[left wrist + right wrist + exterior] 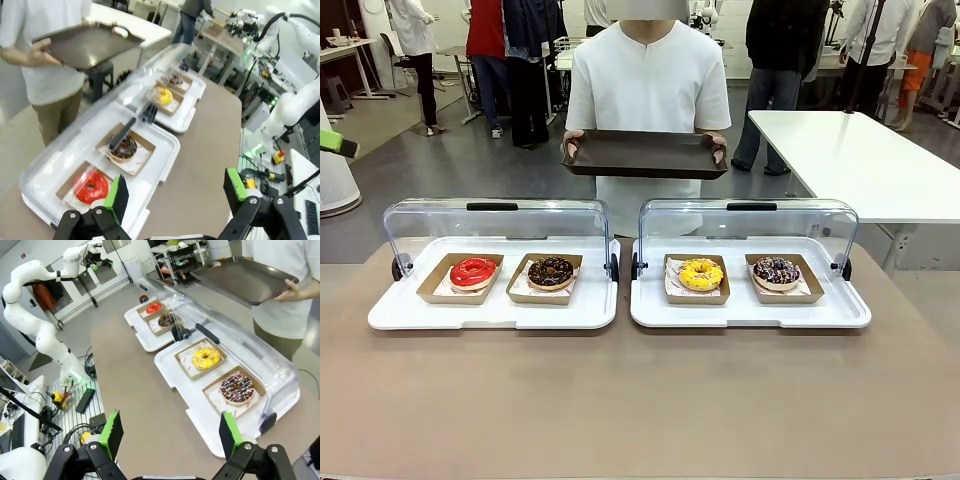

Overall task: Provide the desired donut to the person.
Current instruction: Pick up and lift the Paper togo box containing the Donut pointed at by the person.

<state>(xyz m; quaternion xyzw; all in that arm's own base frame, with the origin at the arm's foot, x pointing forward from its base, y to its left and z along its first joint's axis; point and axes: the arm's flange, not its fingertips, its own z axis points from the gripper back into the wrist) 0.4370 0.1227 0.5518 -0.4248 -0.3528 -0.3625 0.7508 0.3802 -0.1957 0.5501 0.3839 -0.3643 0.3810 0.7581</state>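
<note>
While the person (645, 80) at twelve o'clock holds a bare tray (645, 155), donuts (700, 273) lie untouched: my left pincer (175, 200) and right pincer (167, 432) gape empty.

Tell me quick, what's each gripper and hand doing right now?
Left gripper: open, empty.
Right gripper: open, empty.
Person's hands: both holding the dark tray.

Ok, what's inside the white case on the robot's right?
A yellow donut in a brown cardboard tray and a sprinkled chocolate donut in a second tray. Each donut hides the tray floor beneath it.
</note>
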